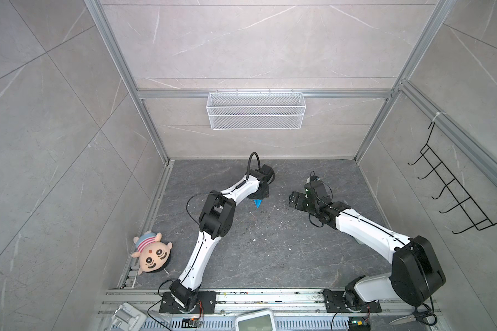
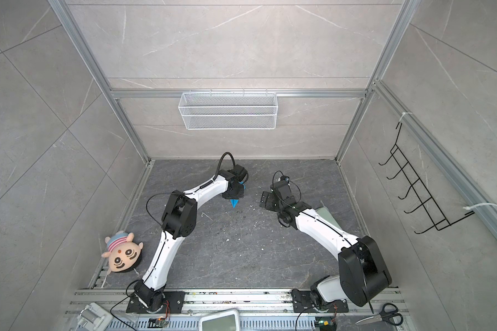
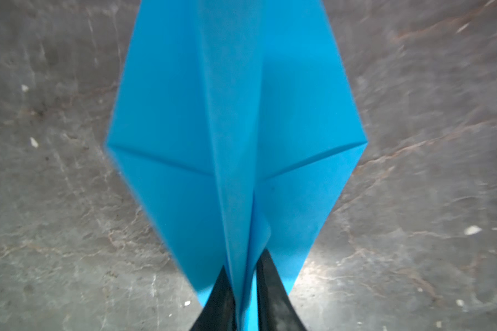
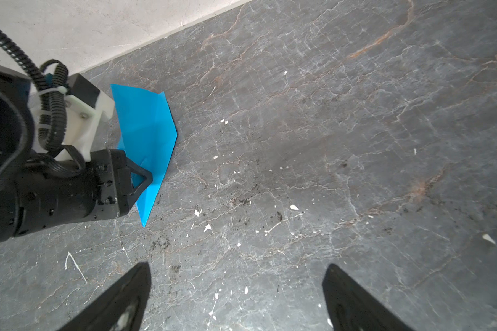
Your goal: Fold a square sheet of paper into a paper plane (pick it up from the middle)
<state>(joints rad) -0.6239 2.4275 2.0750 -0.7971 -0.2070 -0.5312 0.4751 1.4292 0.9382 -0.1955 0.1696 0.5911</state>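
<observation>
The square sheet of paper shows folded into a bright blue paper plane (image 3: 236,129), kite-shaped with a centre crease. It sits at the middle back of the dark table, nose towards the front in both top views (image 1: 258,203) (image 2: 235,203). My left gripper (image 3: 246,260) stands over it. Its black fingers are close on either side of the plane's centre fold, and a sliver of blue shows beside one finger. In the right wrist view the plane (image 4: 149,129) sits tilted in that gripper (image 4: 144,177). My right gripper (image 4: 237,269) is open and holds nothing, a short way right of the plane (image 1: 293,199).
A plush toy (image 1: 151,253) lies at the table's left edge. A white wire basket (image 1: 256,110) hangs on the back wall, and a black hook rack (image 1: 456,189) on the right wall. Scissors (image 1: 413,318) lie at the front right. White crumbs dot the table.
</observation>
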